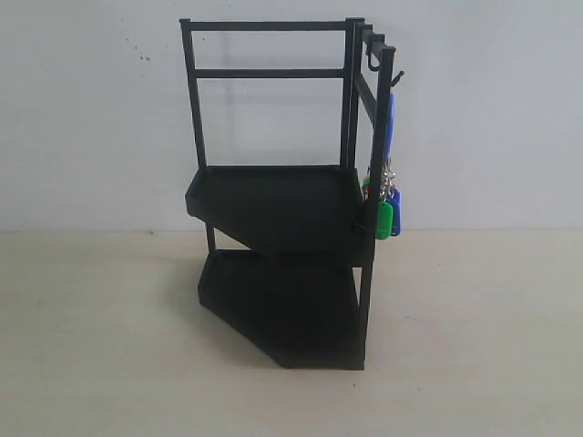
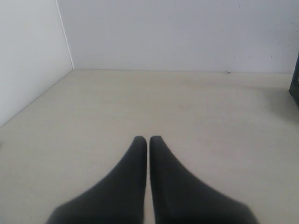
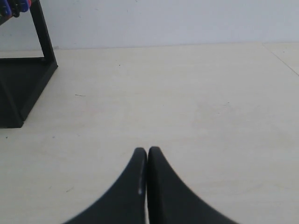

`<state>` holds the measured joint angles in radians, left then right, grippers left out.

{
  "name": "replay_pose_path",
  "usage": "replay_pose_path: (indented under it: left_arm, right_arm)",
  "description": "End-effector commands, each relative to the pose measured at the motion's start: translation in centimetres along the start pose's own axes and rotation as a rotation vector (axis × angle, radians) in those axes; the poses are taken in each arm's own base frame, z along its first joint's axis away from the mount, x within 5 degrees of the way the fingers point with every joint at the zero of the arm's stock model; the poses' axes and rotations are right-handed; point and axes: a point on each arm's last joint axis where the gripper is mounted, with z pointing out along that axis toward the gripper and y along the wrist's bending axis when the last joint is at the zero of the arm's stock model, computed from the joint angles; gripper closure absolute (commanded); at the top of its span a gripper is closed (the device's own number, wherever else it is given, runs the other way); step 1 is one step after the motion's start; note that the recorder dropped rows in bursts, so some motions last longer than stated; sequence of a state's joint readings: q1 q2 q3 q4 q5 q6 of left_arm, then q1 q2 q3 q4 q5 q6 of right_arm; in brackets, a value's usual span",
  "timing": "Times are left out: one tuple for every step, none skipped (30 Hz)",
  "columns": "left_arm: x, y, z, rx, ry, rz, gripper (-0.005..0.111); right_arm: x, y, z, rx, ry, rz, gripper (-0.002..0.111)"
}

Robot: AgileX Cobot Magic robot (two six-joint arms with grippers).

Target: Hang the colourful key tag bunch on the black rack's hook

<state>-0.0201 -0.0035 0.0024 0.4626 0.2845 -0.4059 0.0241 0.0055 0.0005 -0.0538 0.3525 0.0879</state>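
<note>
The black rack (image 1: 273, 209) stands mid-table, two trays on a thin rod frame. The colourful key tag bunch (image 1: 386, 211) hangs by its blue strap (image 1: 391, 127) from the hook (image 1: 395, 80) at the rack's front right corner post; green and blue tags dangle beside the upper tray. Neither arm shows in the exterior view. My left gripper (image 2: 148, 139) is shut and empty over bare table, a sliver of the rack (image 2: 295, 84) at the frame's edge. My right gripper (image 3: 147, 150) is shut and empty, with the rack's base (image 3: 23, 88) and the tags' lower tips (image 3: 14, 7) off to one side.
A pale wooden table (image 1: 474, 337) spreads around the rack, backed by a white wall (image 1: 483, 137). A second white wall (image 2: 28, 60) meets the table in the left wrist view. More small hooks (image 1: 373, 55) line the rack's top side rail.
</note>
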Motion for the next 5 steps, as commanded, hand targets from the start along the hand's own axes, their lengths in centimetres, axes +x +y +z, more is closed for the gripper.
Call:
replay_pose_path:
  left_arm:
    - [-0.07, -0.01, 0.01, 0.001, 0.001, -0.005, 0.102]
    - [-0.07, -0.01, 0.01, 0.001, 0.001, -0.005, 0.102]
    - [-0.07, -0.01, 0.01, 0.001, 0.001, -0.005, 0.102]
    - [-0.07, -0.01, 0.01, 0.001, 0.001, -0.005, 0.102]
    - [-0.07, -0.01, 0.01, 0.001, 0.001, -0.005, 0.102]
  right_arm:
    - [-0.06, -0.04, -0.04, 0.006, -0.009, -0.006, 0.108]
    - [-0.06, -0.04, -0.04, 0.006, -0.009, -0.006, 0.108]
    - [-0.06, -0.04, -0.04, 0.006, -0.009, -0.006, 0.108]
    - [-0.06, -0.04, -0.04, 0.006, -0.009, -0.006, 0.108]
    - [-0.06, -0.04, -0.04, 0.006, -0.009, -0.006, 0.108]
